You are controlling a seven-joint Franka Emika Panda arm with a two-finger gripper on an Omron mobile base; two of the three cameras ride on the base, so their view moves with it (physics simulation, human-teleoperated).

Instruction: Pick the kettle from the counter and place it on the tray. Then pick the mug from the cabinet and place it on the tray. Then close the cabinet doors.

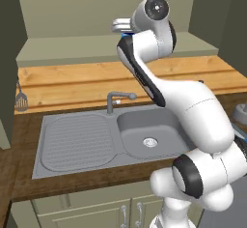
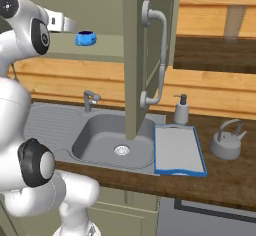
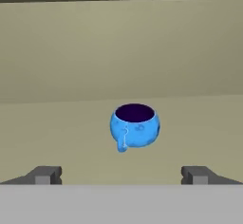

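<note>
mug (image 3: 135, 126) sits mid-frame on the cabinet (image 3: 71, 123) shelf, ahead of the gripper (image 3: 121, 175), fingers spread wide apart.

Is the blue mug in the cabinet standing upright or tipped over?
Upright. In the hand view the mug sits on the cabinet shelf with its dark opening facing up and its handle at the side, ahead of the open pincer.

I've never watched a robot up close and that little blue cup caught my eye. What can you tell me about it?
The mug is small, round and bright blue, faintly mottled, with a dark inside and a small handle on the side facing the hand camera. It stands upright on the shelf of the open cabinet, with nothing else touching it. The fingers are spread wide and stop short of it, one to either side.
</note>
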